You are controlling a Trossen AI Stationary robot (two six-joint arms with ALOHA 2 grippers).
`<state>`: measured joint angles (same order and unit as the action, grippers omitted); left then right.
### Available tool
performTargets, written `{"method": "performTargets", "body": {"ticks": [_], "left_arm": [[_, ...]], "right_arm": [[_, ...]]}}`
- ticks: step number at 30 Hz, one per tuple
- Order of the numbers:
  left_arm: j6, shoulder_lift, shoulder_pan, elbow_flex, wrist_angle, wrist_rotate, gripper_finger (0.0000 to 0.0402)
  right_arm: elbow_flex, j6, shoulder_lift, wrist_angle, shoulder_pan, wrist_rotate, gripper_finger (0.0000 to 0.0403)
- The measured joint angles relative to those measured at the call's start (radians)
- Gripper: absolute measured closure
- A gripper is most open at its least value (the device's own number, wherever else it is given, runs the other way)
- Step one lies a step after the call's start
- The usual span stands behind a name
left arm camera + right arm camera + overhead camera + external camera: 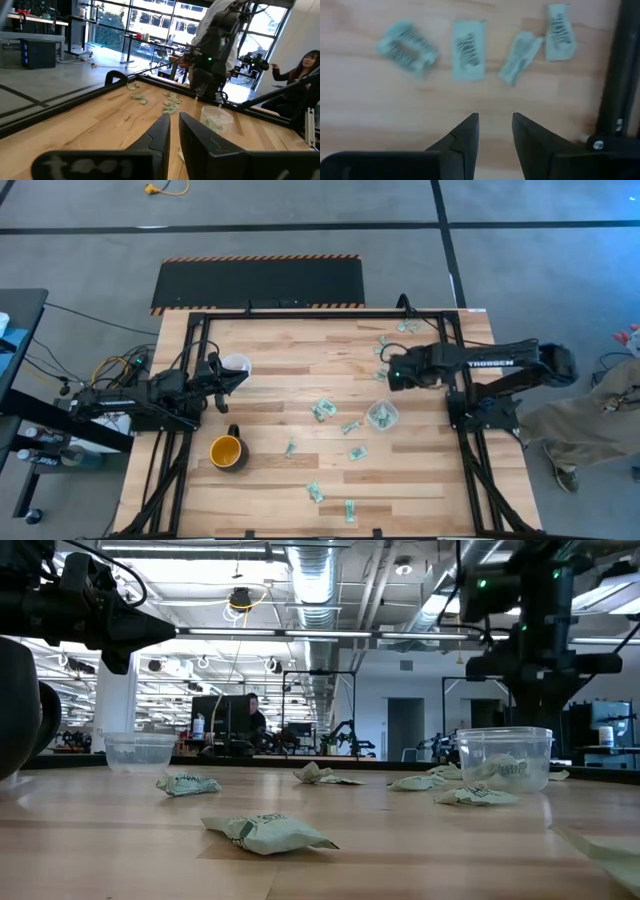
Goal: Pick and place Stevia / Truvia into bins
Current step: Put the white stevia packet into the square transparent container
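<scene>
Pale green and white sachets lie scattered on the wooden table (pixel 300 510), among them one at mid-table (pixel 322 410) and several by the far right corner (pixel 407 327). One clear cup (pixel 237 365) stands at the left. The other cup (pixel 382 415) stands right of centre with sachets inside; it also shows in the low view (pixel 505 758). My right gripper (pixel 390 370) is open and empty, pointing down above several sachets (pixel 469 50) lying flat on the wood. My left gripper (pixel 230 380) hangs beside the left cup, its fingers (pixel 165 131) a narrow gap apart and empty.
A yellow-orange mug (pixel 228 451) stands near the left front. A black frame rail (pixel 620 75) runs close beside my right gripper. More sachets lie toward the near edge (pixel 350 510). A person sits beyond the table's right side (pixel 305 65).
</scene>
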<state>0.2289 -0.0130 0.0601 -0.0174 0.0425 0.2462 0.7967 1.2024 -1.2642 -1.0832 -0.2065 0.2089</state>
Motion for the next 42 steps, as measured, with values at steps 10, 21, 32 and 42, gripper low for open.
{"method": "performTargets", "body": {"ticks": [10,21,32,42], "left_arm": [[0.0,0.0,0.0,0.0,0.0,0.0,0.0375],[0.0,0.0,0.0,0.0,0.0,-0.003,0.0375],[0.0,0.0,0.0,0.0,0.0,-0.003,0.0375],[0.0,0.0,0.0,0.0,0.0,-0.003,0.0375]], "right_arm": [[-0.053,-0.005,-0.08,0.089,-0.136,0.002,0.029],[-0.103,-0.039,-0.226,0.157,-0.185,0.002,0.0286],[-0.112,-0.07,-0.229,0.251,-0.189,0.002,0.0239],[-0.112,-0.079,-0.166,0.251,-0.189,0.003,0.022]]}}
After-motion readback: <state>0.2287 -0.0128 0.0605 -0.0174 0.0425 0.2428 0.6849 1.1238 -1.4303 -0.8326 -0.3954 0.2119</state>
